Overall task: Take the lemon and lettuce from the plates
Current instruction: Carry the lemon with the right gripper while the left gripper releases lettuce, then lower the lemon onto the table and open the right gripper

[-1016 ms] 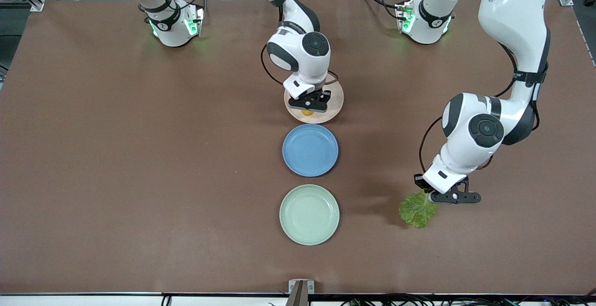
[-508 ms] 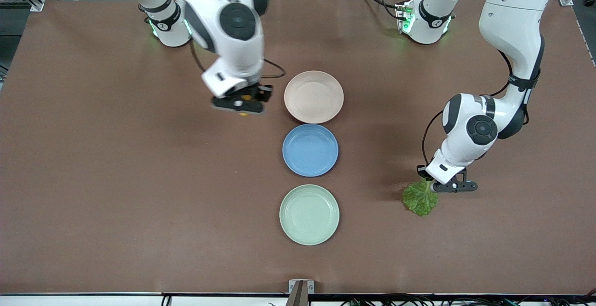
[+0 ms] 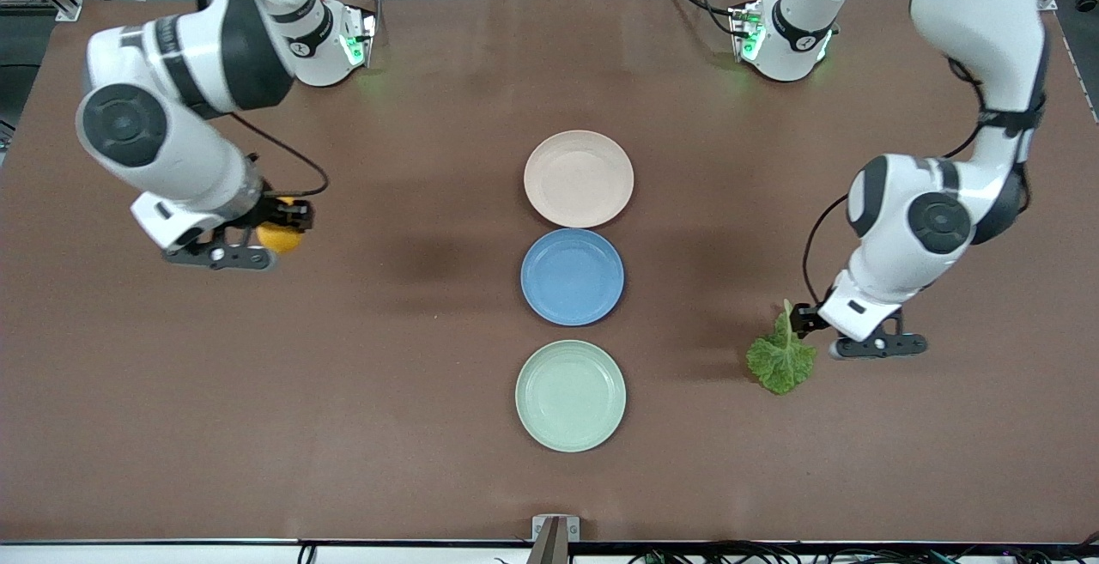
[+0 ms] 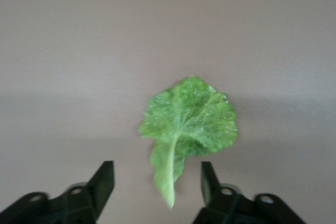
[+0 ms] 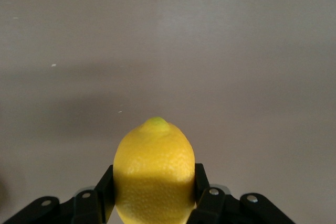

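The right gripper (image 3: 258,242) hangs over bare brown counter (image 3: 386,358) at the middle left of the front frame, well apart from the plates; its black fingers (image 5: 105,190) pinch the small oval yellow lemon (image 3: 279,236) by its two flanks; in the right wrist view the lemon (image 5: 155,174) has its long axis running out from between the fingers, its nippled tip pointing away from the gripper. The left gripper (image 3: 846,336) is at the lower right of the front frame, just beside the crinkled green lettuce leaf (image 3: 781,360); its fingers (image 4: 103,182) are spread, and the leaf (image 4: 189,124) lies flat on the counter, free of them; its pale stalk points up the front frame toward the robots' bases, the frilled blade toward the bottom edge. Three round shallow plates stand in a column at the frame's centre: the pale beige-pink plate (image 3: 579,178) uppermost, the blue plate (image 3: 572,276) in the middle, the pale mint-green plate (image 3: 570,395) lowest.
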Robot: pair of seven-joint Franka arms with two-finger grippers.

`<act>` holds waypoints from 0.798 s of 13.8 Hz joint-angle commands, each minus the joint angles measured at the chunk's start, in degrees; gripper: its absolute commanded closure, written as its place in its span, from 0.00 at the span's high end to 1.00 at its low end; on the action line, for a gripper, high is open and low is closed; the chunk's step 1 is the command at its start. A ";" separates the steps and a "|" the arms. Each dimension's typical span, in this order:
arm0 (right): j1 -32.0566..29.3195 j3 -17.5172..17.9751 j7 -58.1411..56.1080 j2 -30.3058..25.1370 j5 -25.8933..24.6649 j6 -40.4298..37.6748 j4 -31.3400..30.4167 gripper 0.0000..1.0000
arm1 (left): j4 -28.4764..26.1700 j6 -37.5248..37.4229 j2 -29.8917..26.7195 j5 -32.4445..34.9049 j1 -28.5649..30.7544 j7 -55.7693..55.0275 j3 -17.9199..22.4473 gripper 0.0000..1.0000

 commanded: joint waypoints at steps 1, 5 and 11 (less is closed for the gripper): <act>-7.60 1.31 -8.08 -1.88 -0.20 7.20 -7.05 0.23 | 14.29 -20.14 -1.91 1.43 0.67 0.79 0.01 1.00; -15.96 1.31 -14.86 -0.04 -0.20 18.46 -13.30 0.23 | 22.44 -35.75 -7.77 -0.15 0.59 3.96 -0.60 1.00; -26.77 1.39 -27.33 9.44 -0.20 28.92 -14.98 0.23 | 18.15 -45.27 -19.99 -6.11 2.60 10.99 -0.60 1.00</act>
